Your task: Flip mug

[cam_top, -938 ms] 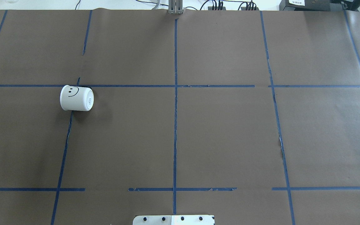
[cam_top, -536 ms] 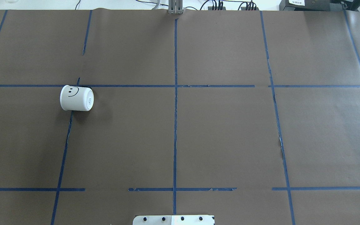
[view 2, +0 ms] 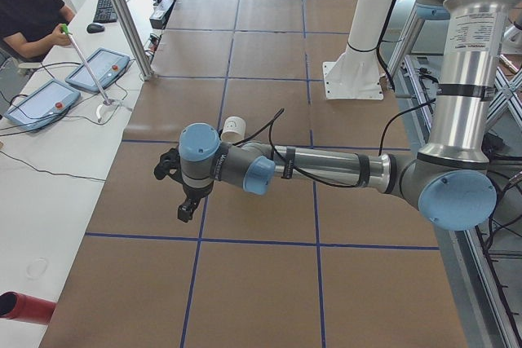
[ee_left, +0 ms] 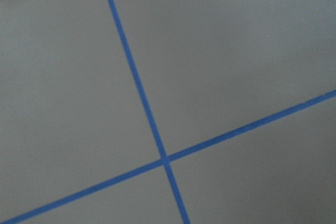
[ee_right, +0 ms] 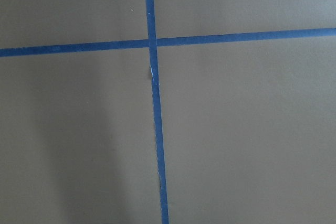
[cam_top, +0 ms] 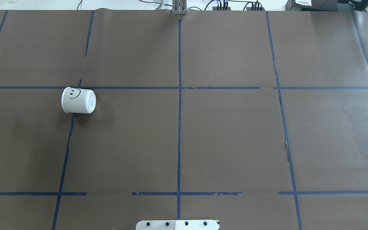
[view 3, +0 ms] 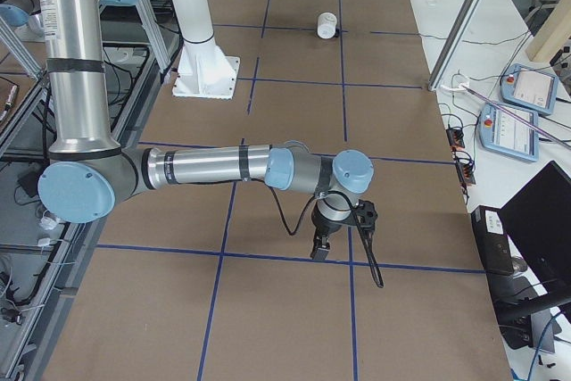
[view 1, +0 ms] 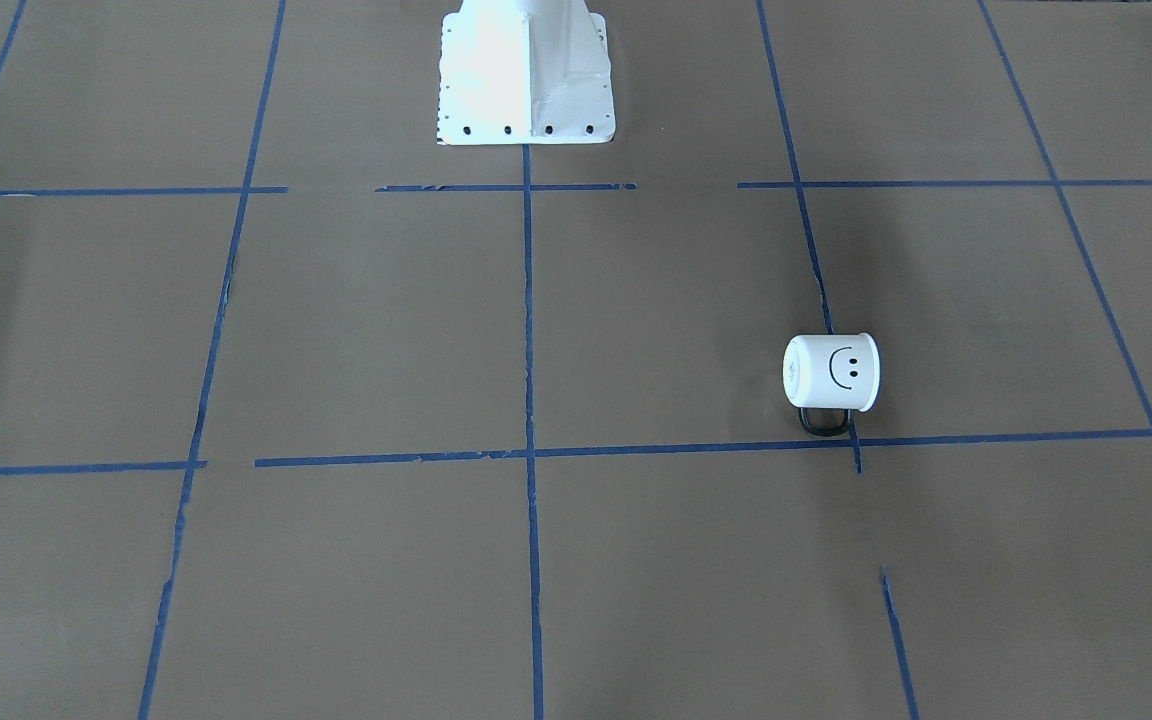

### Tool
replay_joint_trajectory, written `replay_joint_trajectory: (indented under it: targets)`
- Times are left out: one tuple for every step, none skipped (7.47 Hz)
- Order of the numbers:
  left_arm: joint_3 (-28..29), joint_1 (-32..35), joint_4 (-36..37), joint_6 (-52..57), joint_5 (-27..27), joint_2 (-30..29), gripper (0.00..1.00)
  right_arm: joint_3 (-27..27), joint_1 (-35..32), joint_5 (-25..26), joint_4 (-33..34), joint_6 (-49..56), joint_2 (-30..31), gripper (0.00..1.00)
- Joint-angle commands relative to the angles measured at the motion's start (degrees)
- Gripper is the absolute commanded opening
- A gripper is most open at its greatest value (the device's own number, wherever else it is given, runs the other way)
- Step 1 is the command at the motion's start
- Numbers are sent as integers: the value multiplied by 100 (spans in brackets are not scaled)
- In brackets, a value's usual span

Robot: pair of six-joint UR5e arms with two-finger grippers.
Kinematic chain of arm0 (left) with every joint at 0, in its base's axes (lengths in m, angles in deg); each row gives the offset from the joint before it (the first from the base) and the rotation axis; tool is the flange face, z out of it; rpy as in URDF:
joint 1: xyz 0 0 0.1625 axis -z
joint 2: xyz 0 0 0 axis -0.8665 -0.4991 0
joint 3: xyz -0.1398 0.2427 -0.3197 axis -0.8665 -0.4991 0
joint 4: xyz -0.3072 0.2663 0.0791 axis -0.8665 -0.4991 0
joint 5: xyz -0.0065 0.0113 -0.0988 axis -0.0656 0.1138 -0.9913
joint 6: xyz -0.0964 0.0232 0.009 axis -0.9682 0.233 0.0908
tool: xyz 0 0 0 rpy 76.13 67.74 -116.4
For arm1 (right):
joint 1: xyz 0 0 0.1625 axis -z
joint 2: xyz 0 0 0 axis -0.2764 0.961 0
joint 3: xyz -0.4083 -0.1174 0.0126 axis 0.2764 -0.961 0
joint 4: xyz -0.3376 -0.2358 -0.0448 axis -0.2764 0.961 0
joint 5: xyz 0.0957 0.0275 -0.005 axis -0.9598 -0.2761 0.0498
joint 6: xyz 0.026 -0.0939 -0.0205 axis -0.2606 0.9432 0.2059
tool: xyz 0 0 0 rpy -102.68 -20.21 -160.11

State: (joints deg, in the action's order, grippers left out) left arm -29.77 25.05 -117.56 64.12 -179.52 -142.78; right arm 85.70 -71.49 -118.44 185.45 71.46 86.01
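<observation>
The white mug (cam_top: 78, 100) lies on its side on the brown paper, left of the table's middle, smiley face up. Its stamped base faces the table's centre line. The black loop handle (view 1: 824, 422) points away from the robot's base. The mug also shows in the exterior left view (view 2: 233, 129) and the exterior right view (view 3: 327, 25). My left gripper (view 2: 186, 209) hangs over the paper near the table's left end, apart from the mug. My right gripper (view 3: 321, 250) hangs near the right end, far from it. I cannot tell whether either is open or shut.
Blue tape lines (cam_top: 179, 127) split the paper into squares. The white robot base (view 1: 524, 70) stands at the table's near-robot edge. A seated operator (view 2: 28, 6) and control tablets (view 2: 39, 103) are beside the table. The wrist views show only paper and tape.
</observation>
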Motion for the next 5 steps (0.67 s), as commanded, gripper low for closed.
replay_joint_trajectory:
  targets:
    - [115, -1008, -2117, -2092, -228, -48, 100, 0, 0, 0, 0, 0, 0, 100]
    - [350, -1283, -2788, -3105, -228, -135, 100, 0, 0, 0, 0, 0, 0, 100]
    - [605, -1408, -3378, -3672, -228, -267, 100, 0, 0, 0, 0, 0, 0, 100]
    - [956, -1540, -3741, -3747, -236, -381, 100, 0, 0, 0, 0, 0, 0, 100]
    - [1081, -1663, -3788, -4157, -324, -521, 100, 0, 0, 0, 0, 0, 0, 100]
